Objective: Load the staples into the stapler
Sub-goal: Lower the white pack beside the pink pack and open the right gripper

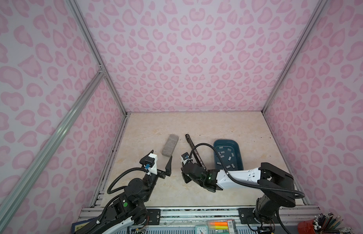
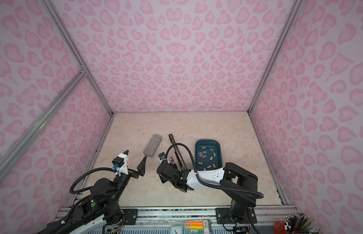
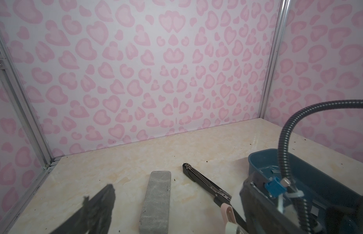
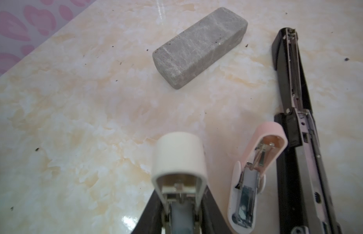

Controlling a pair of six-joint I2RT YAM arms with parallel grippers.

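- Surface (image 1: 197,125): pale marbled top, closed in by pink-patterned panels at the far, left and right edges.
- Left tool (image 1: 161,154): jaws spread wide apart; hangs over the surface toward the left edge, near the near end of the grey block; shows two dark fingers (image 3: 99,206) in the left wrist view.
- Right tool (image 4: 179,210): clamped on the small cream stapler (image 4: 178,158), one black finger on either flank; sits about midway between the left and right edges, toward the near edge.
- Staples (image 1: 229,158): about a dozen short grey strips, scattered loose on the floor of the blue tray.
- Blue tray (image 1: 225,140): rounded rectangle; stands between the middle and the right edge, near end partly hidden in both top views.
- Black stapler (image 1: 190,141): lies folded out flat at the middle of the surface, just left of the blue tray, metal channel up, one end toward the far edge.
- Pink stapler (image 4: 257,172): small, hinged open; lies just beside the black stapler on its left-edge side; contact cannot be told.
- Grey block (image 1: 170,145): speckled; lies flat left of the black stapler, apart from it.
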